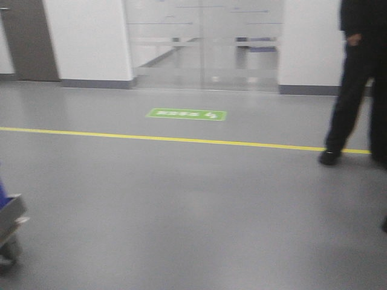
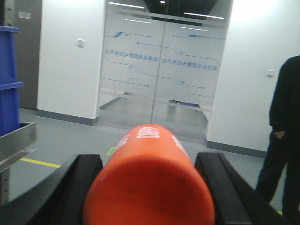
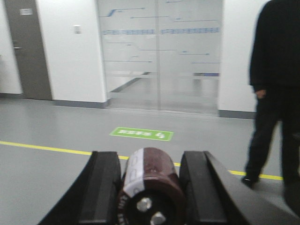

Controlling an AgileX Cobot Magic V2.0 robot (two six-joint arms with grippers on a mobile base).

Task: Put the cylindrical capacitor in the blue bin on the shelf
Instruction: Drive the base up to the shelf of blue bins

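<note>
In the right wrist view, the cylindrical capacitor [image 3: 152,180] is a dark brown cylinder with a pale stripe and two silvery terminals facing the camera. It lies between the black fingers of my right gripper [image 3: 150,159], which is shut on it. My left gripper [image 2: 149,159] is shut on a larger orange tapered piece [image 2: 150,187] with white print. Stacked blue bins [image 2: 9,84] sit above the shelf's steel rail [image 2: 16,138] at the far left of the left wrist view. A corner of the shelf [image 1: 12,214] shows at the lower left of the front view.
Grey floor stretches ahead, crossed by a yellow line [image 1: 181,139], with a green floor sign [image 1: 186,114] beyond it. A person in black [image 1: 357,78] stands at the right. Frosted glass doors [image 1: 205,42] and white walls close the back.
</note>
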